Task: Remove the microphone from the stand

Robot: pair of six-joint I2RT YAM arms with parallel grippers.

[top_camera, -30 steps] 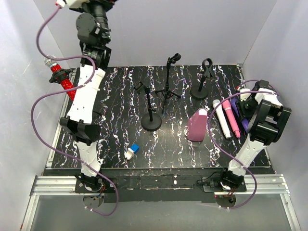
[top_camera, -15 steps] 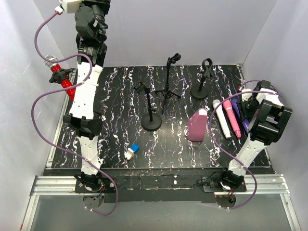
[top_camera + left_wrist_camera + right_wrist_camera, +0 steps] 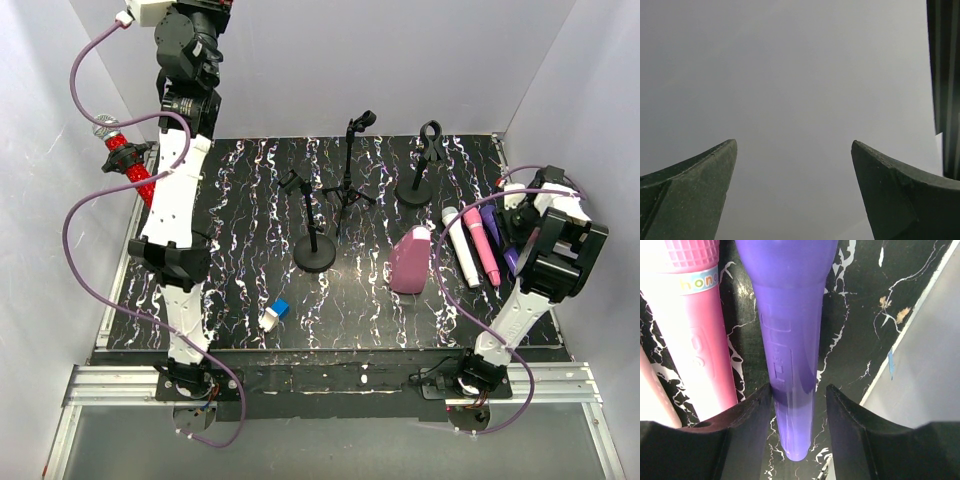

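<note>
the table (image 3: 250,210) is black with white marble-like streaks. a purple microphone (image 3: 790,330) lies by a pink microphone (image 3: 695,335) and a white microphone (image 3: 458,240). the red microphone (image 3: 132,170) looks glittery, with a silvery head. mauve bottle (image 3: 410,262); blue-and-white block (image 3: 274,314); black stands (image 3: 315,255).

Jug (image 3: 410,260) stands between the round-base stand (image 3: 315,250) and microphones (image 3: 478,242)

The right arm (image 3: 556,255) hides most of the purple microphone (image 3: 790,330) overhead, and the wrist view crops its head. The left arm (image 3: 178,190) runs off the top edge. A blue-and-white piece (image 3: 273,314), perhaps a cap, is indistinct.
</note>
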